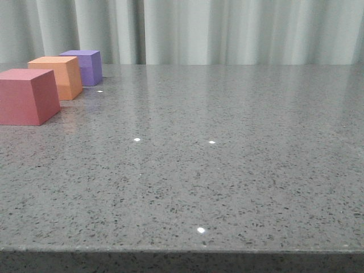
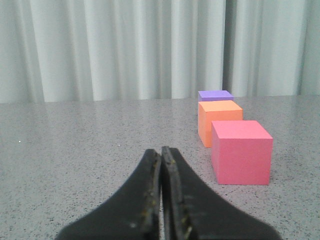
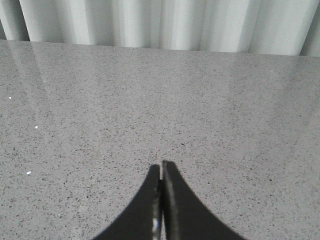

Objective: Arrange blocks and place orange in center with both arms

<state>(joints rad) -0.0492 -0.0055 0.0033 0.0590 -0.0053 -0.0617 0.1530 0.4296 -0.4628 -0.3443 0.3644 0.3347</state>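
a: bright, even light; small white glints on the glossy speckled grey stone table (image 1: 239, 170).
b: soft shadows under the matte cubes; the black fingertips (image 2: 150, 200) close to the lens look blurred.

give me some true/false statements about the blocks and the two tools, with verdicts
1. The orange cube sits between the red-pink cube and the purple cube. True.
2. The left tool grips the red-pink cube. False: its fingers are together with nothing between them, and that cube stands apart on the table.
3. The right tool is shut and empty. True.
4. The purple cube is stacked on the orange cube. False: all three stand on the table in a row.
5. The cubes show in the right wrist view. False: only bare table and curtain show there.
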